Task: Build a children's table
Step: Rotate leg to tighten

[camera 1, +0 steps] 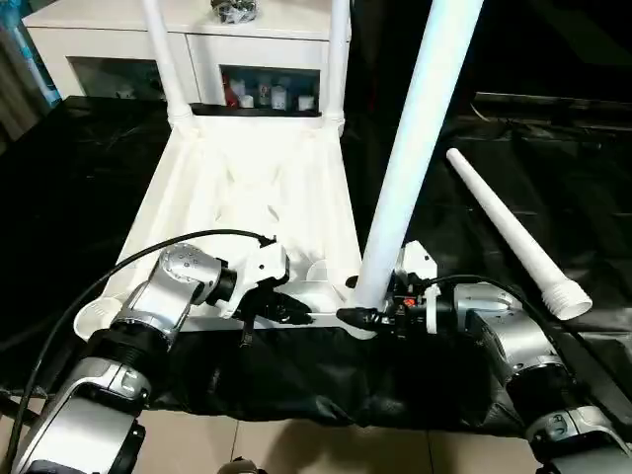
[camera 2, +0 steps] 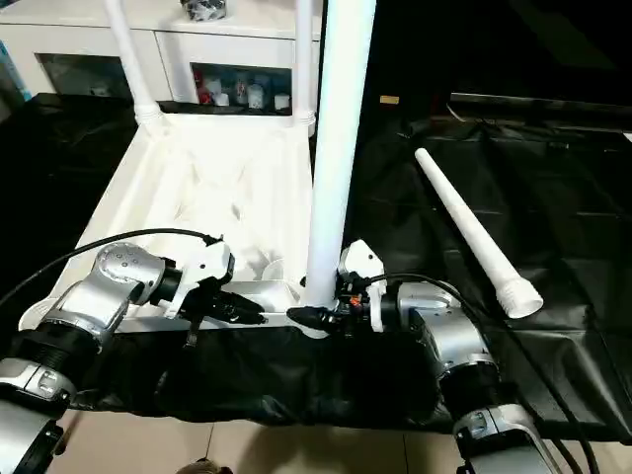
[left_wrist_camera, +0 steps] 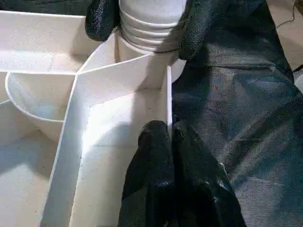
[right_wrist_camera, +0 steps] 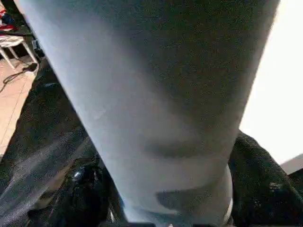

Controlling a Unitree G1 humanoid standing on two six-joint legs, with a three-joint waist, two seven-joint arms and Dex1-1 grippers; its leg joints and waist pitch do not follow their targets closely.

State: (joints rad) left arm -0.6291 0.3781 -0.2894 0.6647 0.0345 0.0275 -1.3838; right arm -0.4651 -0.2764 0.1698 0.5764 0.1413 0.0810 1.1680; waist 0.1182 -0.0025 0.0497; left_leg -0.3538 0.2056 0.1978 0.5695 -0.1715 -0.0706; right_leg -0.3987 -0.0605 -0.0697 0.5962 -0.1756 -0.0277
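The white tabletop (camera 1: 247, 197) lies upside down on a black cloth, ribs facing up. Two white legs (camera 1: 163, 59) (camera 1: 338, 59) stand upright in its far corner sockets. A third leg (camera 1: 410, 148) stands in the near right corner socket, leaning slightly to the right. My right gripper (camera 1: 360, 316) is shut on this leg's ribbed base, one black finger (left_wrist_camera: 102, 19) on each side. My left gripper (left_wrist_camera: 169, 132) is shut on the thin near rim of the tabletop, just left of that socket. A fourth leg (camera 1: 509, 232) lies loose on the cloth to the right.
A white glass-doored cabinet (camera 1: 118, 59) stands behind the tabletop. The black cloth (camera 1: 494, 148) covers the work area, with tiled floor (camera 1: 296, 444) showing at its near edge. The near left corner socket (camera 1: 99, 314) holds no leg. A black cable (camera 1: 118, 281) loops over my left forearm.
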